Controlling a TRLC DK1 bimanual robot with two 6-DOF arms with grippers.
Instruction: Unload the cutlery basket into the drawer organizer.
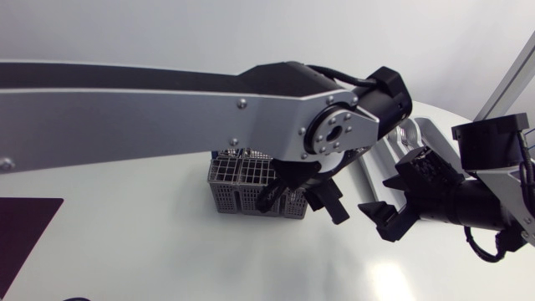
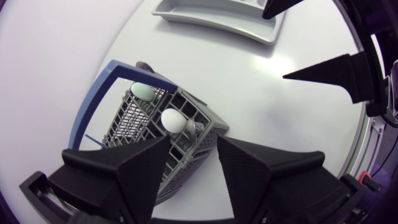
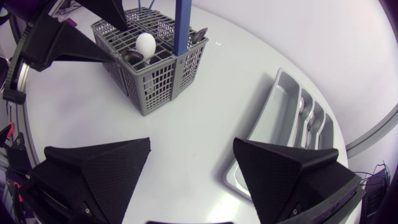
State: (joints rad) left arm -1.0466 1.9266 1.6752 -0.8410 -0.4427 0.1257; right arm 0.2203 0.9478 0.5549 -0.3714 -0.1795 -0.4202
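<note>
White counter (image 1: 125,242). The cutlery basket (image 1: 242,186) sits at centre frame in the head view, blue handle (image 2: 93,102) up, with a white utensil tip (image 2: 173,119) inside. The left claw (image 1: 303,201) is half open, holding nothing, over the basket's right end. The right claw (image 1: 383,219) is spread wide, holding nothing, at lower right. The drawer organizer (image 1: 422,132) is at the right of the frame.
</note>
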